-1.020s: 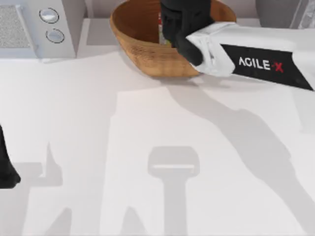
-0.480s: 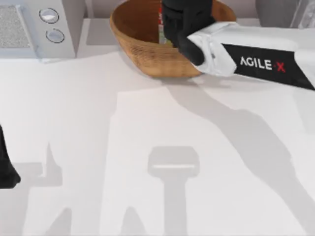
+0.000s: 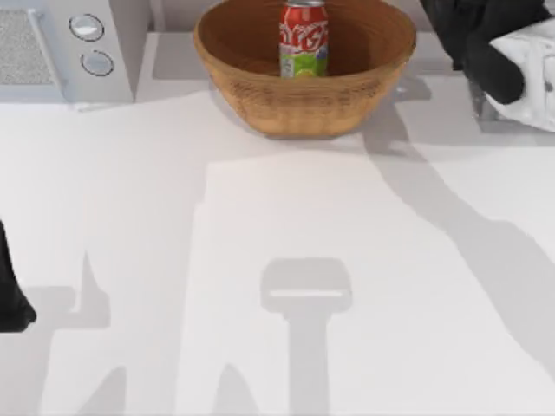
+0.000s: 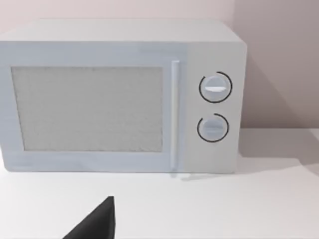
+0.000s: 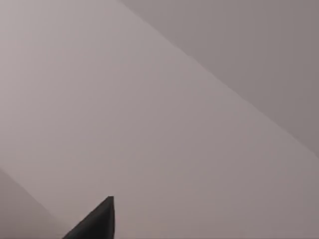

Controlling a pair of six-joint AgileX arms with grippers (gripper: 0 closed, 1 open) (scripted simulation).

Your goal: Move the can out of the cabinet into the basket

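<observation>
The can (image 3: 303, 39) is standing upright inside the basket (image 3: 260, 82), toward the far part of the bowl, its red side with white script and its green lime band facing the top view camera, and nothing is touching it. The basket is sitting on the white table (image 3: 277, 260) at the far edge, roughly at the middle of the table's width. To the basket's left, at the table's far left corner, the white appliance with two round silver knobs (image 3: 91, 43) is standing with its door closed; the left wrist view is looking straight at its front (image 4: 119, 99), mesh window beside the handle and knobs. The right arm (image 3: 520, 52) is reaching in at the top view's far right corner, well apart from the basket and the can, its dark wrist hanging above the table; whether its jaws are open or closed I cannot tell. Its wrist view is facing a plain wall with one dark fingertip (image 5: 97, 221) at the edge. The left arm (image 3: 10, 295) is sitting parked at the table's left edge, and its jaws' state I cannot tell either
</observation>
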